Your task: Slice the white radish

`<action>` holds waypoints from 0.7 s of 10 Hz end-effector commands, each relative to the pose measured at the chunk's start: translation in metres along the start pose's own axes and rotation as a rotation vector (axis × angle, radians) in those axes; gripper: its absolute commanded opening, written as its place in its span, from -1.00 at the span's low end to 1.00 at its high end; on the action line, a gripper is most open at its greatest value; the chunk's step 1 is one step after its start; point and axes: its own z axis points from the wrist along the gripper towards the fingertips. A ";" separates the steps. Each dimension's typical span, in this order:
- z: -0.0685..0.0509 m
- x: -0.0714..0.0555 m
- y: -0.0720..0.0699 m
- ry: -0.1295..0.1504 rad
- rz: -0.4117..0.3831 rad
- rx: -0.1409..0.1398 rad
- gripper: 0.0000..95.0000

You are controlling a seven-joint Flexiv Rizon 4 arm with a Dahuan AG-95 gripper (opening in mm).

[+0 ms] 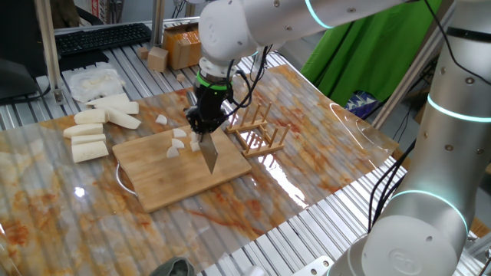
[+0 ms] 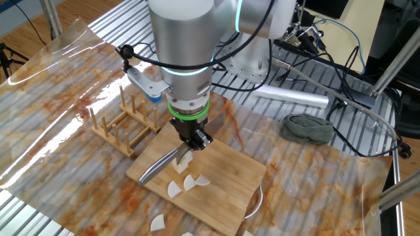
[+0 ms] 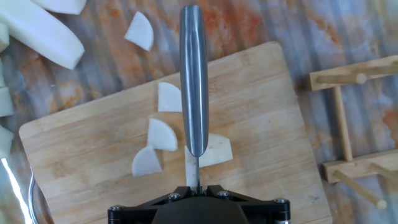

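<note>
Gripper [image 1: 204,123] is clamping a knife [image 1: 209,152], blade pressing down onto the white radish [image 3: 211,151] piece on the cutting board [image 1: 161,184]. Cut wedges [image 3: 155,143] are lying just beside it; larger radish sticks [image 1: 96,130] are sitting off the board.

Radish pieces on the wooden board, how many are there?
4 show in the hand view: one left of the knife, two nearer the pincer, and one under the blade. The knife may hide more.
</note>
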 end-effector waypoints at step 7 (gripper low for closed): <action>0.015 0.001 -0.007 -0.008 -0.016 -0.003 -1.00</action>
